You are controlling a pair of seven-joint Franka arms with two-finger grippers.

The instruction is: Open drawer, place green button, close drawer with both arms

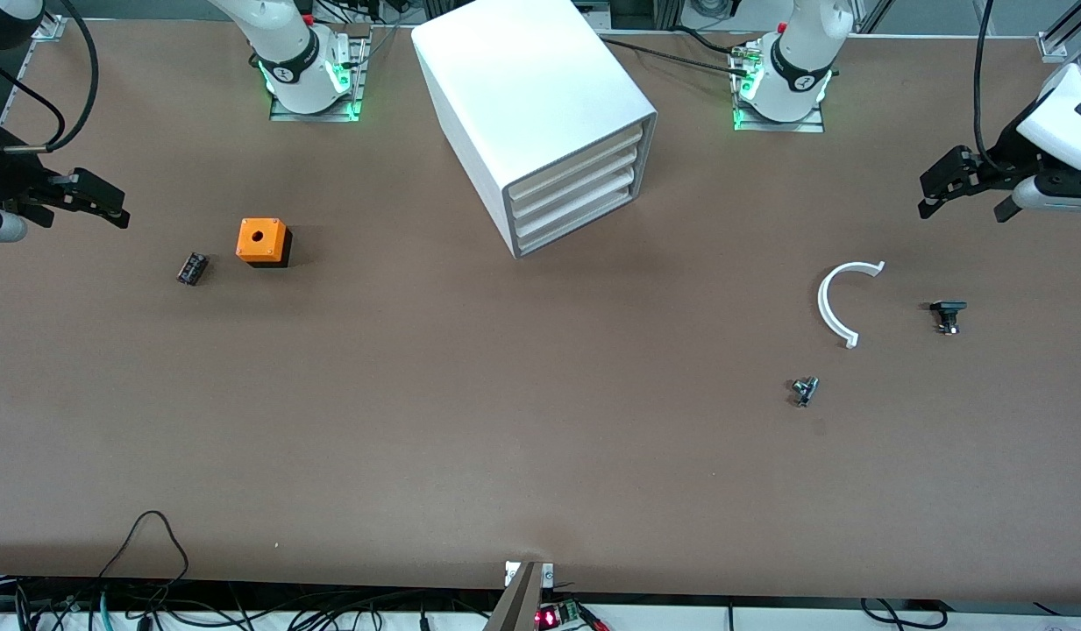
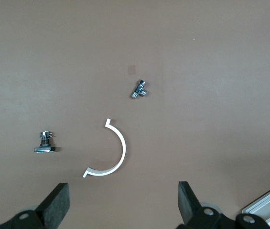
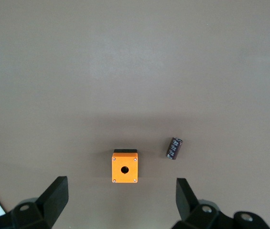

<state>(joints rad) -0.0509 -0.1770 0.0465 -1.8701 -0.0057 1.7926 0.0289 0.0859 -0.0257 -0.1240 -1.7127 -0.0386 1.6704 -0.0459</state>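
The white box cabinet [image 1: 522, 96] stands at the middle of the table near the robots' bases, with all four tray drawers shut. The drawer [image 1: 575, 207] is among the lower ones. The button [image 1: 803, 390] is a small dark-capped part with a metal end lying toward the left arm's end of the table, and it also shows in the left wrist view [image 2: 138, 89]. My left gripper [image 1: 961, 200] hangs open and empty over that end of the table; its own view [image 2: 123, 202] shows the wide gap. My right gripper [image 1: 93, 200] hangs open and empty over the right arm's end, as its own view [image 3: 120, 198] shows.
A white half-ring [image 1: 842, 302] and a tiny bluish metal fitting [image 1: 947, 314] lie near the button. An orange box with a hole [image 1: 262, 241] and a small dark block [image 1: 192, 268] lie toward the right arm's end.
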